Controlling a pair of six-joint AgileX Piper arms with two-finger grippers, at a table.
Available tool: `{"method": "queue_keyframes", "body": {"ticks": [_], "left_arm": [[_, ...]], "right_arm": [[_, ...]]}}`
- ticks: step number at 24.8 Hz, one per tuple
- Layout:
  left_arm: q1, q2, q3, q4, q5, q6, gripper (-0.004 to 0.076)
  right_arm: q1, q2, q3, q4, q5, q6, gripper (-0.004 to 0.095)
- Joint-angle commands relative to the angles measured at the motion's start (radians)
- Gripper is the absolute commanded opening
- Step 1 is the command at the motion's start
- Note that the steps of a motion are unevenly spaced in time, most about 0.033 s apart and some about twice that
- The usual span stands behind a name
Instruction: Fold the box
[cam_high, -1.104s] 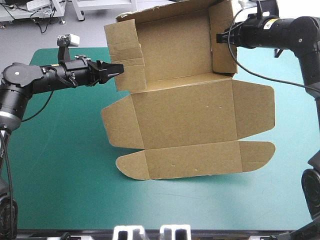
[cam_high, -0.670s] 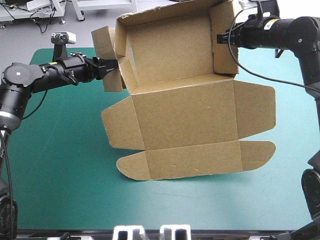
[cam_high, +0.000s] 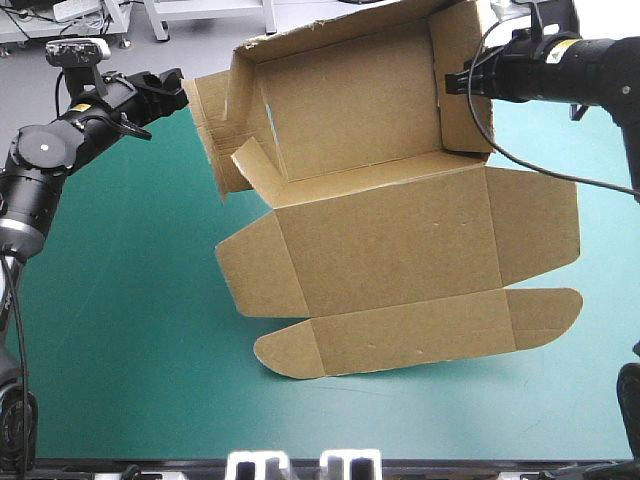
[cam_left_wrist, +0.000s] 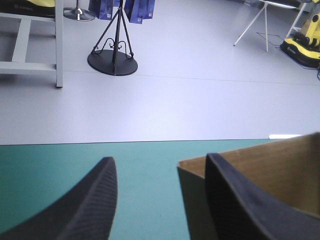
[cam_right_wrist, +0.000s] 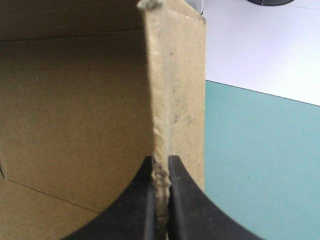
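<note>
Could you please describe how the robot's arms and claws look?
Both arms are black, tubular and jointed, each with a yellow label. The left arm has a silvery round joint cap. The left claw and right claw each have two broad, curved black fingers; the left's are finely ribbed.

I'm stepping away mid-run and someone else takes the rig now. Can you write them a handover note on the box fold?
Right gripper: shut on the box, pinching the edge of its raised right wall.
Left gripper: open, at the box's left flap, not clamping it.
Box: held up over the teal-green table, tray part toward the far edge, lid panel and its flaps flat toward the near edge.
Done: back and right walls are up.
Left: the left wall is only partly raised, its flap hanging loose outward; it likely needs raising and tucking.
</note>
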Motion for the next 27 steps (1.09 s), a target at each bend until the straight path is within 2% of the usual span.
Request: {"method": "queue_keyframes", "body": {"ticks": [1,5,10,14,23,27], "left_arm": [[0.007,-0.005,-0.032,-0.036,-0.040,-0.059,0.0369],[0.082,0.048,-0.032,-0.056,0.037,-0.169,0.0312],[0.205,0.099,-0.032,-0.272,0.261,-0.187,0.0312],[0.274,0.151,-0.032,-0.423,0.512,-0.177,0.0312],[0.324,0.245,-0.032,-0.597,0.888,-0.151,0.0293],[0.306,0.254,-0.032,-0.587,0.899,-0.165,0.0252]], "right_arm": [[-0.001,-0.091,-0.039,0.029,-0.072,0.003,-0.0018],[-0.001,-0.174,-0.039,-0.013,-0.058,0.005,-0.0019],[-0.001,-0.243,-0.039,-0.049,-0.053,0.015,-0.0019],[-0.001,-0.256,-0.039,-0.077,-0.049,0.027,-0.0019],[-0.001,-0.256,-0.039,-0.056,-0.050,0.033,-0.0019],[-0.001,-0.256,-0.039,-0.039,-0.066,0.033,-0.0019]]}}
